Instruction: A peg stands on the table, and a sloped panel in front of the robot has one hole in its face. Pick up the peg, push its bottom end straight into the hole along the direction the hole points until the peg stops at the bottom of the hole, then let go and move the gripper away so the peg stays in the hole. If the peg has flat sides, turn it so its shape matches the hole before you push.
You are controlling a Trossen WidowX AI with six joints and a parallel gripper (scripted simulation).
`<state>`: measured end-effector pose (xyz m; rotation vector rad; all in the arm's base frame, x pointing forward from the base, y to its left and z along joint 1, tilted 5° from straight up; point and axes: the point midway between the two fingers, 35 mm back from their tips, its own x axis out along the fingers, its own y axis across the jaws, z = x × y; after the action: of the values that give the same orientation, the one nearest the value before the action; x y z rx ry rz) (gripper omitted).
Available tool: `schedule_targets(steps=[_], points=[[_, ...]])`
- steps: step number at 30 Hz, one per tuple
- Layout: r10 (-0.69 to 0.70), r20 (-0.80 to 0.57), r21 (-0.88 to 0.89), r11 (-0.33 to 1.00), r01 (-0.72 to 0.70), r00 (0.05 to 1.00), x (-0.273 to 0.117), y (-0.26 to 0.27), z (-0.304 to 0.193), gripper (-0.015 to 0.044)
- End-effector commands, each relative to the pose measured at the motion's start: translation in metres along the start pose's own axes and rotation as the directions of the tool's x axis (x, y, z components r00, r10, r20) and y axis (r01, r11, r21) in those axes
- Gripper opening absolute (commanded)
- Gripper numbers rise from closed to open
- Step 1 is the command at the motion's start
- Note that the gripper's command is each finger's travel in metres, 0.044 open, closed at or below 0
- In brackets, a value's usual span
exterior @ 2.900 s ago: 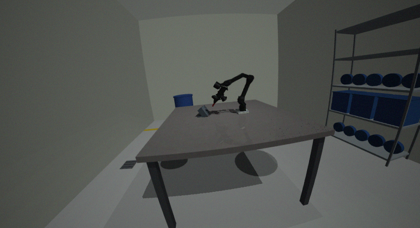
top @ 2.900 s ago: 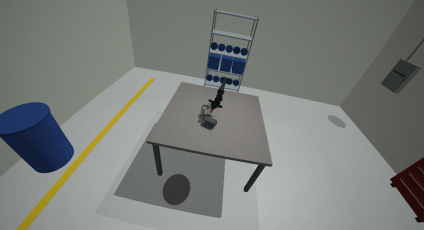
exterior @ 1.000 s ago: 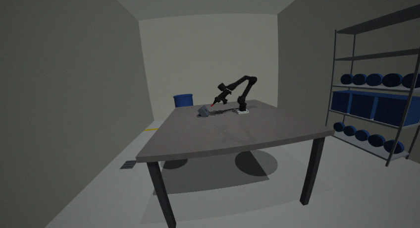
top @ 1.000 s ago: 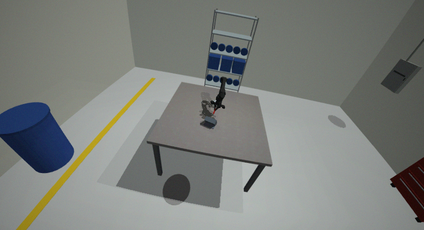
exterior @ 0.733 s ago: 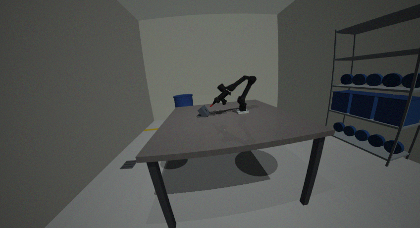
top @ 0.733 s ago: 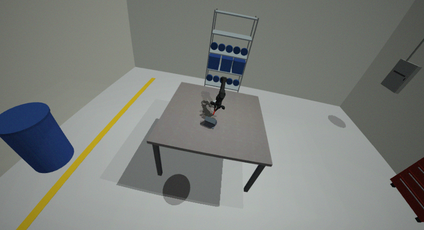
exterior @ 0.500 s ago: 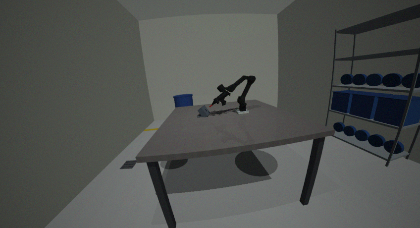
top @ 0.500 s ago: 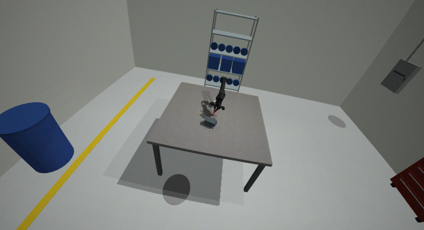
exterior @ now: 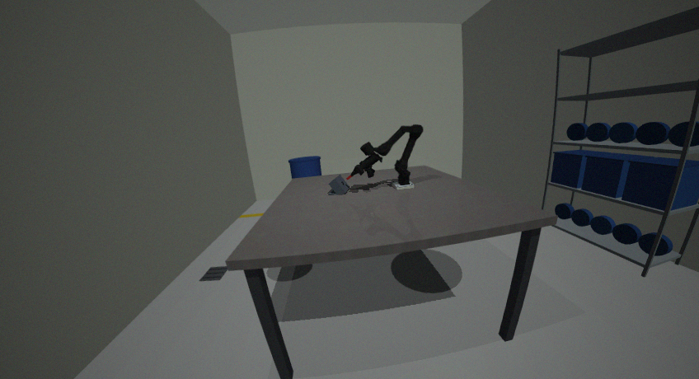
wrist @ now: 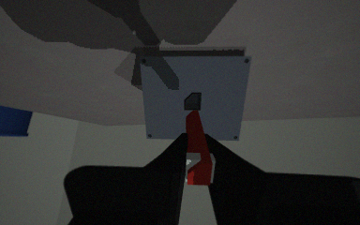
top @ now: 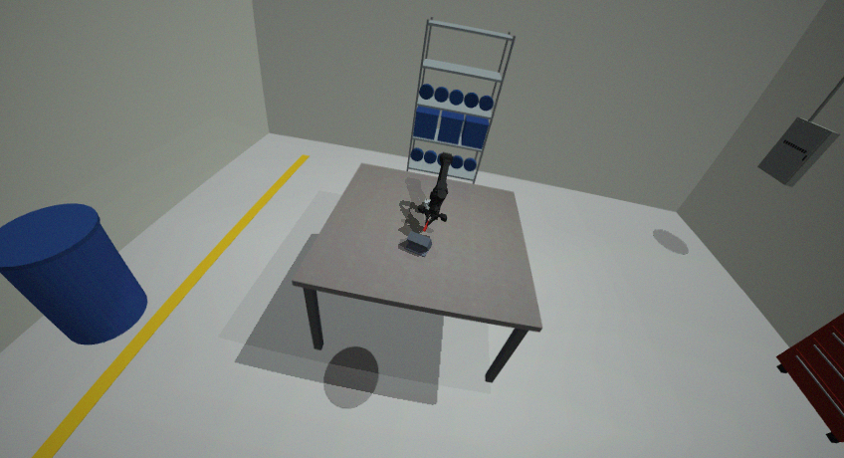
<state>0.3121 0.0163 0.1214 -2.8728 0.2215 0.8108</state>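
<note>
Peg picked up, your end effector pinching it nearly closed; lining up, pushing into hole, release left imo.

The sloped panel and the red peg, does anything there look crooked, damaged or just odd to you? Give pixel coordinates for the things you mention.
Nothing stands out. The sloped panel (top: 419,241) (exterior: 338,184) (wrist: 168,110) shows no visible damage, its tilt suits the task, and the gripper (top: 427,221) (exterior: 351,175) (wrist: 194,138) holds the red peg (top: 425,227) (exterior: 349,177) (wrist: 196,128).

The table carries the sloped panel.
</note>
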Motion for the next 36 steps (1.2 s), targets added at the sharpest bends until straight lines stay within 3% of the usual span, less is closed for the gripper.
schedule_targets(steps=[1, 36], points=[[-0.007, 0.001, -0.011, 1.0, 0.007, 1.0, 0.004, -0.001, 0.004, 0.0], [-0.014, -0.02, -0.022, 1.0, 0.014, 1.0, 0.032, -0.001, 0.007, 0.0]])
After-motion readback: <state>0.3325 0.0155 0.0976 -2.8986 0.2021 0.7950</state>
